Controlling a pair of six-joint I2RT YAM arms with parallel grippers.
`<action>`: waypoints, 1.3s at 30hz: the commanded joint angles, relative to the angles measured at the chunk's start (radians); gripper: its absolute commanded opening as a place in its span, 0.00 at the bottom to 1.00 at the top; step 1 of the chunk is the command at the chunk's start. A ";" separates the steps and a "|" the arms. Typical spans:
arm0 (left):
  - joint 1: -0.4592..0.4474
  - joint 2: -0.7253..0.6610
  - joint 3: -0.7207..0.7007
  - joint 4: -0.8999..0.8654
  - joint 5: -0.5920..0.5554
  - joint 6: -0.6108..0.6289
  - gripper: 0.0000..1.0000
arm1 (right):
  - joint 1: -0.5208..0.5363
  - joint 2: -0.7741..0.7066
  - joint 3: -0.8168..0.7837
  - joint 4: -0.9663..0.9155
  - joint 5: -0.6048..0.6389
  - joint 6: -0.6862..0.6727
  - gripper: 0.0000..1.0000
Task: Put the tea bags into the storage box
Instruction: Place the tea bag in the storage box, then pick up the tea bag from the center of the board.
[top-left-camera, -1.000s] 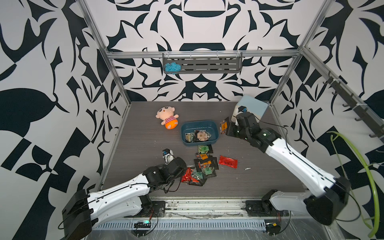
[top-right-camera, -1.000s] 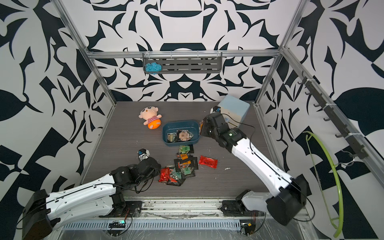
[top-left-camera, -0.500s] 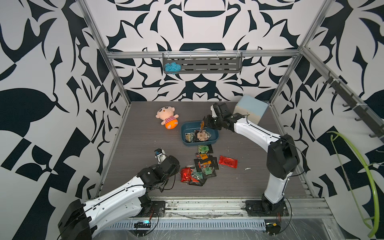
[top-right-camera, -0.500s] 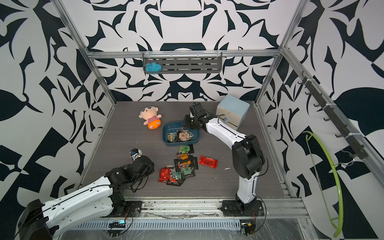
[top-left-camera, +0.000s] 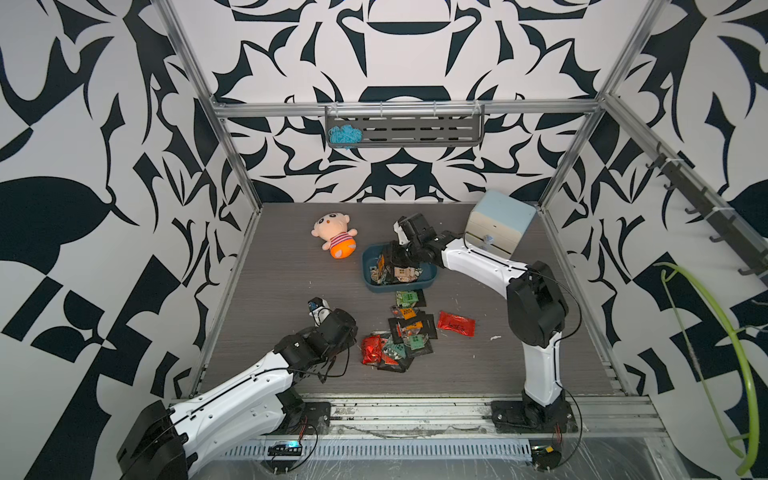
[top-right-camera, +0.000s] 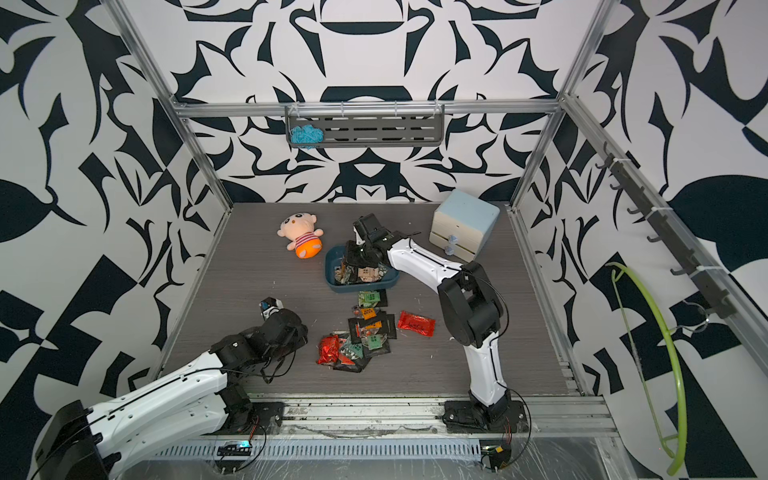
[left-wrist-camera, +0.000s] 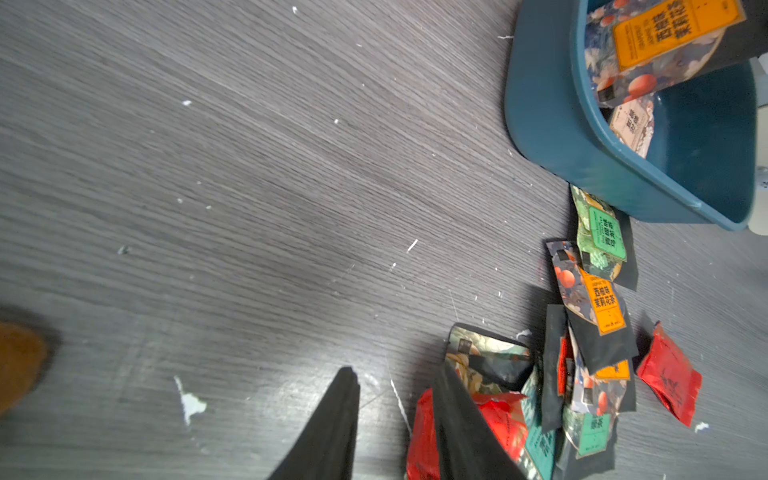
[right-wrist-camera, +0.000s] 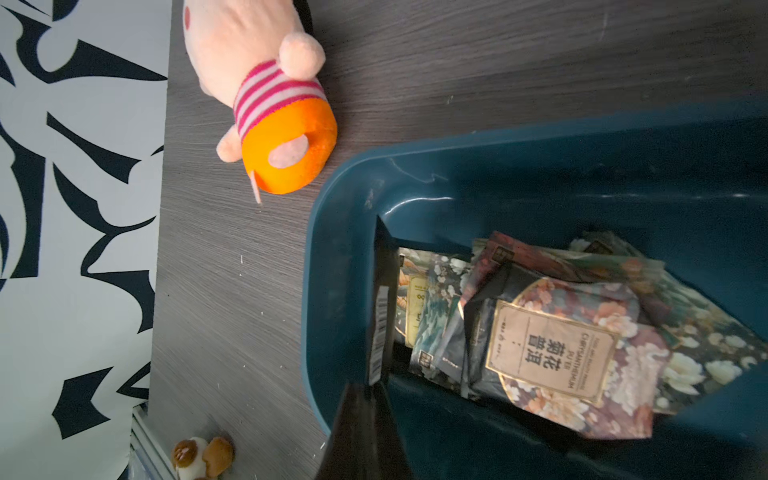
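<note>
The teal storage box (top-left-camera: 430, 277) sits mid-table and holds several tea bags (right-wrist-camera: 552, 349). My right gripper (right-wrist-camera: 368, 388) is shut on the edge of a black tea bag (right-wrist-camera: 380, 316) with an orange label (left-wrist-camera: 665, 37). That bag hangs upright just inside the box's left wall (right-wrist-camera: 332, 291), and a top view shows it there too (top-left-camera: 381, 266). Several loose tea bags (top-left-camera: 405, 332) lie in a pile in front of the box, with a red one (top-left-camera: 456, 323) apart to the right. My left gripper (left-wrist-camera: 397, 370) is open and empty, above the table at the pile's left edge.
A plush doll (top-left-camera: 334, 241) lies just left of the box. A cream mini cabinet with a pale blue top (top-left-camera: 498, 224) stands at the back right. A small brown and white toy (right-wrist-camera: 199, 457) lies near the left wall. My left wrist (top-left-camera: 334, 328) hovers left of the pile.
My right gripper carried its tea bag leftward from beside the cabinet and down into the box. My left gripper drew back left from the pile and its jaws parted slightly.
</note>
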 joint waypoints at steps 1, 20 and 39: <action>0.006 0.006 -0.005 0.005 0.014 0.017 0.35 | -0.006 -0.067 -0.037 -0.064 0.044 -0.041 0.00; 0.007 -0.014 0.062 0.004 0.124 0.017 0.34 | -0.030 -0.300 -0.062 -0.321 0.360 -0.251 0.35; -0.156 0.145 0.144 0.205 0.199 -0.037 0.36 | -0.042 -1.240 -0.675 -0.343 0.371 -0.084 0.44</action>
